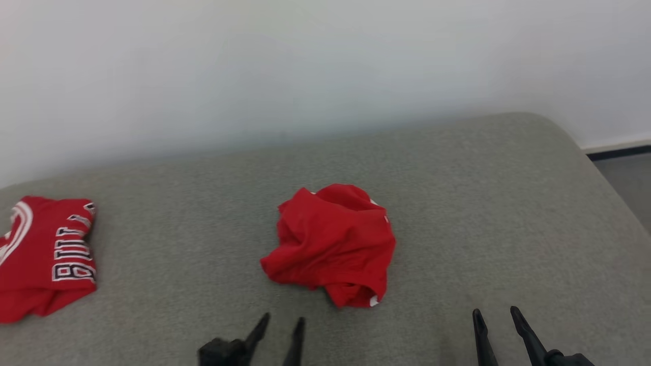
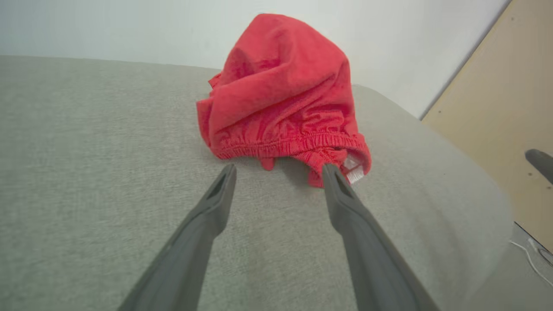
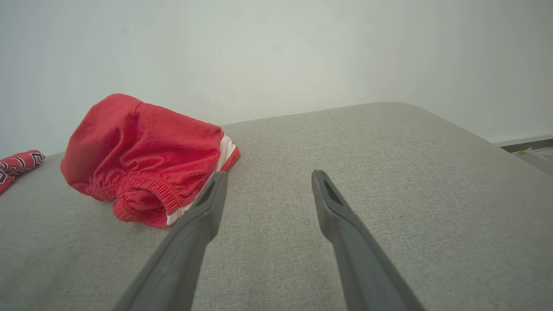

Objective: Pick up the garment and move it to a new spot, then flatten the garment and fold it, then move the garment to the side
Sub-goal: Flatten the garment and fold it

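A crumpled pair of red shorts (image 1: 330,244) lies in a heap at the middle of the grey cushion (image 1: 457,213). Its elastic waistband and a white label face my left gripper (image 2: 278,170), which stands open just short of the waistband, touching nothing. In the head view the left gripper (image 1: 282,323) shows at the bottom edge below the heap. My right gripper (image 1: 496,312) is open at the lower right, apart from the shorts (image 3: 142,155), which lie to the left of its fingers (image 3: 268,175). The shorts (image 2: 281,90) rise in a tall mound.
A folded red jersey (image 1: 46,254) with white lettering lies at the cushion's left end. A white wall runs behind. The cushion's rounded right edge drops to the floor (image 1: 628,178). A tan panel (image 2: 497,121) stands off to the right in the left wrist view.
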Available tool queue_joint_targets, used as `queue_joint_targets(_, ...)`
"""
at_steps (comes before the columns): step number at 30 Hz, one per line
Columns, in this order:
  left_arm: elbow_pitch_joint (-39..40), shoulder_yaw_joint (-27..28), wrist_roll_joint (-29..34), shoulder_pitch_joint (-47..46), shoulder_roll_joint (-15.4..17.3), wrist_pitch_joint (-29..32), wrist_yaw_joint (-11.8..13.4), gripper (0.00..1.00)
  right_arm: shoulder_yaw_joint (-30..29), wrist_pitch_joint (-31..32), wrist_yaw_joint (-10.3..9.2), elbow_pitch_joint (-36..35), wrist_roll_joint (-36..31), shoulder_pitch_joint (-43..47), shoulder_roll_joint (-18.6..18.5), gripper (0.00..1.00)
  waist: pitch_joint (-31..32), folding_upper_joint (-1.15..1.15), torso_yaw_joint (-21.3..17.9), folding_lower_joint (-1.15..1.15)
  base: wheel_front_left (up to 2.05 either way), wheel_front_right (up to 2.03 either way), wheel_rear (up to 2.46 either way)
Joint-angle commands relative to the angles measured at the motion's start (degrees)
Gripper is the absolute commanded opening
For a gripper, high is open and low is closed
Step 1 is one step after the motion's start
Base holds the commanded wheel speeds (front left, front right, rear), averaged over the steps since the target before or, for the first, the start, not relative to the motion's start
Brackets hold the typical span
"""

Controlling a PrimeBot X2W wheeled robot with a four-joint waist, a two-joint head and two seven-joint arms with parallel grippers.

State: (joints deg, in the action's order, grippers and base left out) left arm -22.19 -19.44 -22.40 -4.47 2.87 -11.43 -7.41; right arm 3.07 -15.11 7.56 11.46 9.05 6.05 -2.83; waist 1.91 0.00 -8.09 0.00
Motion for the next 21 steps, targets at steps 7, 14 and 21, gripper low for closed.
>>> queue_joint_targets(7, -6.34, -9.92, -6.64, -7.60, 0.05, 2.75, -0.06, 1.00, 0.61, -0.05, -0.13, -0.33, -0.86, -0.87, -0.09, 1.00, -2.48, 0.00, -9.96, 0.00, 0.00, 0.00, 0.00)
queue_joint_targets(14, -12.66, -15.41, -10.64, -13.25, 0.05, 1.68, 1.05, 1.00, 1.25, -0.04, -0.13, -0.15, 0.03, -1.35, -0.09, 1.00, -4.08, 0.00, -15.37, 0.00, 0.00, 0.00, 0.00)
queue_joint_targets(21, -19.83, -18.16, -13.45, -18.69, 0.09, 2.12, 7.62, 1.00, 2.01, -0.05, -0.13, -0.25, 0.67, -2.03, -0.08, 1.00, -5.76, 0.00, -17.95, 0.00, 0.00, 0.00, 0.00)
